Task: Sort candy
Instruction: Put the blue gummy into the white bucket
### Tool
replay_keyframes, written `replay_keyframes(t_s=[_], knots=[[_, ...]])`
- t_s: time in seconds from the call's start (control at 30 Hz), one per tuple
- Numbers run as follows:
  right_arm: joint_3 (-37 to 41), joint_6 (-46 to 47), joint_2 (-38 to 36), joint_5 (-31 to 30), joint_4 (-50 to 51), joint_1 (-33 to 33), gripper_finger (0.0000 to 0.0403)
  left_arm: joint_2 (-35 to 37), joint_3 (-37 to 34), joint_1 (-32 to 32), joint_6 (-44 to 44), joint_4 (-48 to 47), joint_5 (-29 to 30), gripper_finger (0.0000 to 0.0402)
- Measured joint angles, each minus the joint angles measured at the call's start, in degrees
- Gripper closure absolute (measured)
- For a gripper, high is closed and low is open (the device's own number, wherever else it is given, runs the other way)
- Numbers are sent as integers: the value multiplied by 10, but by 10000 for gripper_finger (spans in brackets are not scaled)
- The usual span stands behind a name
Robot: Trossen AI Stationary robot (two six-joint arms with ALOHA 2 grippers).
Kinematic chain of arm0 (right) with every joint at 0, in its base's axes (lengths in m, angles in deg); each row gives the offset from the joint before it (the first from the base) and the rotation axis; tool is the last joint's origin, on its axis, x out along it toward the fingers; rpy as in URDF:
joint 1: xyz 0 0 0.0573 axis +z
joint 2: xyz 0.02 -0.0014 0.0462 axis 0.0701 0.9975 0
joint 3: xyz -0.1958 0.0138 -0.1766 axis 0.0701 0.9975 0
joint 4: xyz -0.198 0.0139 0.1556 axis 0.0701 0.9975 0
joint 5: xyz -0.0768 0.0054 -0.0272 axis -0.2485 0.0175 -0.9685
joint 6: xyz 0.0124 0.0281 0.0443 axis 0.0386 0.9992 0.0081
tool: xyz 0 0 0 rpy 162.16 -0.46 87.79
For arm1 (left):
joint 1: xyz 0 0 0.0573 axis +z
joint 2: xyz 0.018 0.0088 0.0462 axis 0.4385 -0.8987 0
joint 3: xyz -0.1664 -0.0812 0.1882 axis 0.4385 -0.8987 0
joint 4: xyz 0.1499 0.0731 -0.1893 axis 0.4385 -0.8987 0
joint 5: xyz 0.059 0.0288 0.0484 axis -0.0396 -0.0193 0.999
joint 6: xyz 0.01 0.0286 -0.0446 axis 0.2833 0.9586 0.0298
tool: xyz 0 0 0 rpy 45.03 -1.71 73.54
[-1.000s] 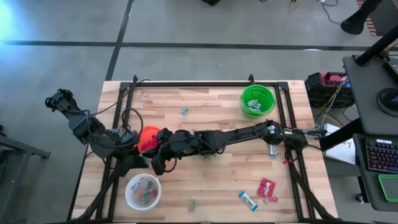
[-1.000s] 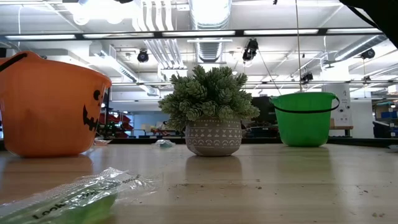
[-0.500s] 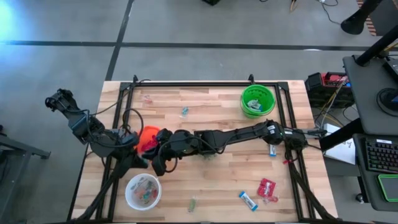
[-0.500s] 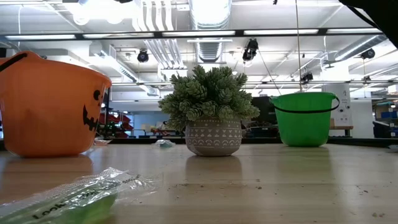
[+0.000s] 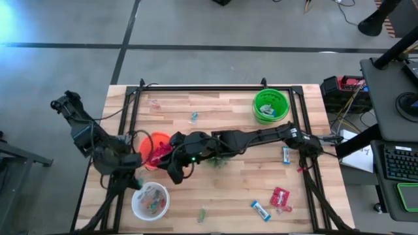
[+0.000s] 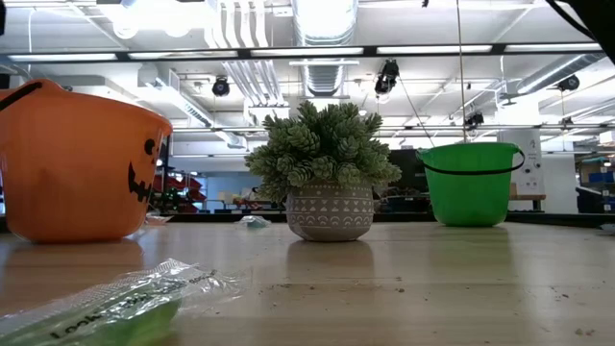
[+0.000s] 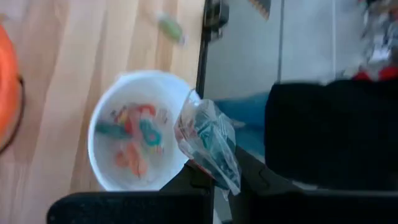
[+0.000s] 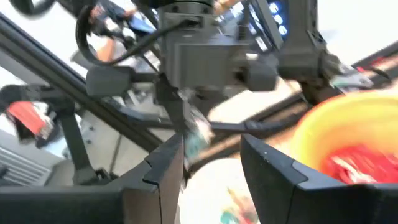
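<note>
Centrally, three bowls: orange bowl (image 5: 155,145), white bowl (image 5: 149,200), green bowl (image 5: 270,106); left gripper (image 7: 216,174) clamps a clear-wrapped candy (image 7: 208,142); right gripper (image 8: 211,152) jaws parted beside a potted plant (image 6: 325,173)

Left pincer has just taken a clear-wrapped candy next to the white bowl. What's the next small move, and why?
Probably carry it a little farther over the white bowl and then open. The left pincer is shut on the clear-wrapped candy, which hangs at the bowl's rim, not over its middle. The bowl already holds similar colourful pieces. The right pincer stands open, holding nothing, near the orange bucket.
</note>
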Motion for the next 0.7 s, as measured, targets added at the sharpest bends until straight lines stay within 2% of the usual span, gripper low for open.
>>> replay_keyframes(t_s=[0.2, 0.37, 0.5, 0.7], knots=[[0, -1, -36, -12, 104, 0, 260, -31, -1, -55, -2, 4, -6, 400], [0, -1, -58, -39, 183, -2, 261, -71, -2, -74, 18, 9, -20, 397], [0, 0, -67, -68, 196, -3, 260, -90, -2, -73, 51, 26, -20, 383], [0, 0, -69, -71, 201, -6, 264, -97, 6, -73, 58, 30, -19, 341]])
